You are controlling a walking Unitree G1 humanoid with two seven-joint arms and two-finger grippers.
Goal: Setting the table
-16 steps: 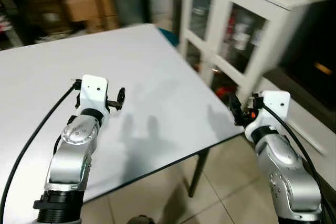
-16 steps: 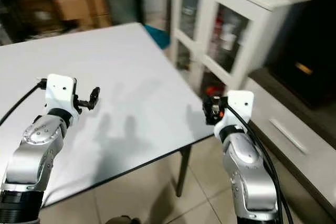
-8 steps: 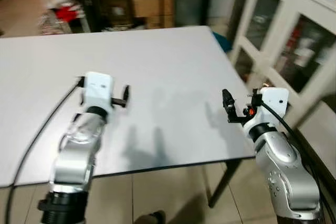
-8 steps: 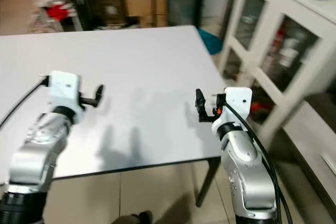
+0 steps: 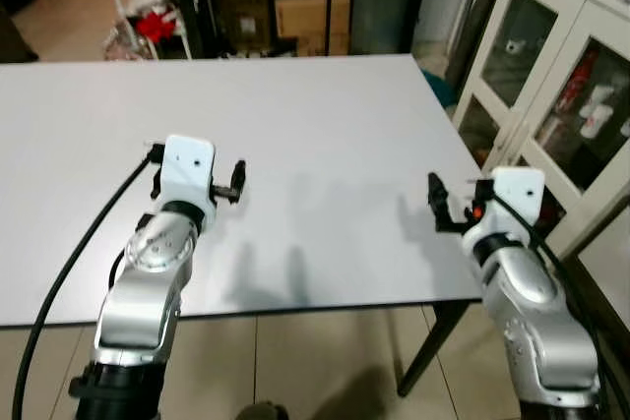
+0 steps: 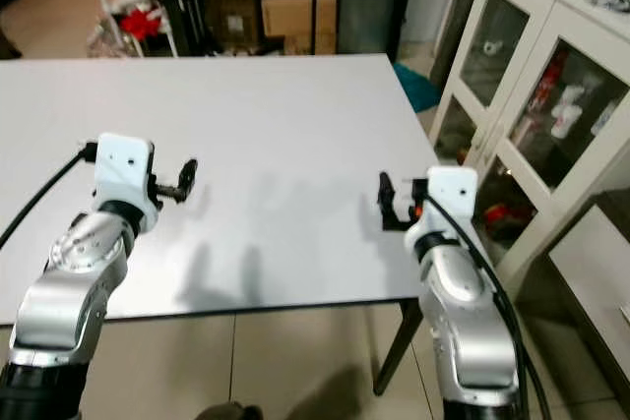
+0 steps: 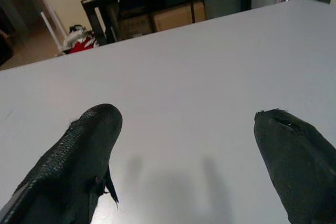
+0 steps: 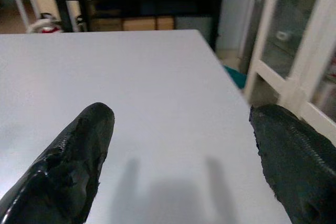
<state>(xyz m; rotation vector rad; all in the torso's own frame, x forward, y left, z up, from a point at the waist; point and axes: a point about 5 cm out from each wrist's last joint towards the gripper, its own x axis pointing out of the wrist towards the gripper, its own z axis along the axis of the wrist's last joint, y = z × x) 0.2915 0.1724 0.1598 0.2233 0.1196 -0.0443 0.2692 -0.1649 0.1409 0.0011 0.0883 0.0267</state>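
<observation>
The robot's head turned to its left, so the whole picture slid. The white desk (image 5: 325,145) came to sit straight in front. The right pincer (image 5: 440,206), which had hung past the desk's corner near the glass cabinet (image 5: 551,95), ended up over the desk's right edge.

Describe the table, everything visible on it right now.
The table has a flat, matte, pale grey-white rectangular top with a thin dark edge along its near side. One dark leg shows under the near right corner. Both grippers hover above its near part, casting soft shadows on it: the left gripper toward the left, the right gripper near the right edge, both with fingers spread. A white glass-door cabinet stands beside its right edge, dark shelves with cardboard boxes beyond its far edge.
</observation>
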